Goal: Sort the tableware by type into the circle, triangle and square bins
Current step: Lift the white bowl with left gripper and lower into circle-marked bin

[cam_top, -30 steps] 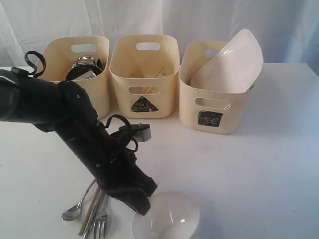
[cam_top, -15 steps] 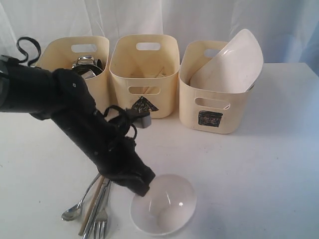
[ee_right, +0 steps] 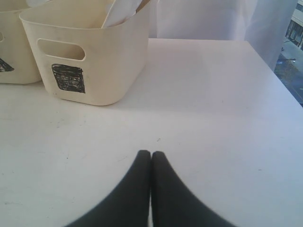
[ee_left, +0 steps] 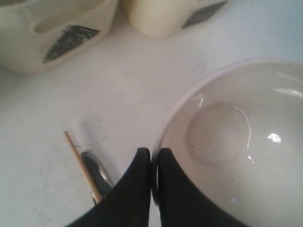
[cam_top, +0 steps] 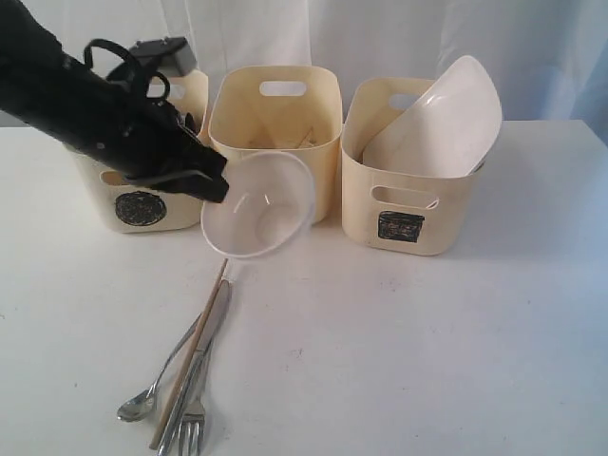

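The glossy round white bowl hangs tilted above the tabletop, its rim clenched in the left jaws. The cream plastic circle-marked tub, probably its home, sits at its ten o'clock, and the triangle-marked tub crowds twelve. Clear the near rim first, level the bowl, release low. Four o'clock is open; steel cutlery lies at six. The right jaws are pressed together, empty.

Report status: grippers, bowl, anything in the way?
Left gripper shut on white bowl rim, bowl in the air near bins. Right gripper shut, empty. Nothing seen blocking.
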Motion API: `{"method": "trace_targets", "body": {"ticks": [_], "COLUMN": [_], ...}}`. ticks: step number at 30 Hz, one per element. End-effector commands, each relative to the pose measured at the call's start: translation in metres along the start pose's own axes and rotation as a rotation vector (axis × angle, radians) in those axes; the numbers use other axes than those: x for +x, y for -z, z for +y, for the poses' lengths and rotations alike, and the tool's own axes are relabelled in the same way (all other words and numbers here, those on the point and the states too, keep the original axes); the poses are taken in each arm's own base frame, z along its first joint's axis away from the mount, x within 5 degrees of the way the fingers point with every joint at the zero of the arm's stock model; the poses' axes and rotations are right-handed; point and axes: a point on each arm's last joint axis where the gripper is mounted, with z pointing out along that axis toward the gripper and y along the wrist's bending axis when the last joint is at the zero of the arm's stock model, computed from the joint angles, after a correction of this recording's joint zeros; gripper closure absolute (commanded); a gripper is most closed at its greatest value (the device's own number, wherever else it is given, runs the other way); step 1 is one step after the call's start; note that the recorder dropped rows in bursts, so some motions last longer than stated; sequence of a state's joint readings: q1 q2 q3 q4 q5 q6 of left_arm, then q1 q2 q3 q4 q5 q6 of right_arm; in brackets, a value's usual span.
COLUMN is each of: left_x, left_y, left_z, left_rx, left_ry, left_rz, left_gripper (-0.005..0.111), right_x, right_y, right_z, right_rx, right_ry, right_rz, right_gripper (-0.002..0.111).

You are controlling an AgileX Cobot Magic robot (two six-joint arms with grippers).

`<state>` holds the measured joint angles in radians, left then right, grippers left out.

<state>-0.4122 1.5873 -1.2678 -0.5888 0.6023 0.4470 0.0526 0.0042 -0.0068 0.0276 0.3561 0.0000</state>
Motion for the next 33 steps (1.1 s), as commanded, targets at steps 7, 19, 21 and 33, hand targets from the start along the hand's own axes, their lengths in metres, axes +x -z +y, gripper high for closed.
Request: {"method": "trace_targets", "body": {"ticks": [7,19,21,33], "left_x": [-0.030,-0.035,-0.031,-0.022], "left_y": [0.055,0.066,0.058,0.034], "left_z": [0.064,0.135,0.143,0.155], "left_rx": [-0.296,-0.601,-0.603,-0.583], "left_ry": [0.048,0.133,0.141,0.103], "left_rz": [-0.298,-0.539,-0.511,-0.395], "left_gripper": [0.107,0.107,0.107,0.082], "right_x": [0.001,0.001,0.001,0.001], "right_y": [0.000,0.000,0.000,0.000], "right_z": [0.000,0.000,0.000,0.000], "right_rx": [0.004,0.004,0.004,0.004], "right_ry": [-0.003,-0.003,-0.003,-0.003], "right_rz": [-0.004,-0.004,-0.004,-0.004], "right_gripper": [0.108,0.108,0.108,0.108]}}
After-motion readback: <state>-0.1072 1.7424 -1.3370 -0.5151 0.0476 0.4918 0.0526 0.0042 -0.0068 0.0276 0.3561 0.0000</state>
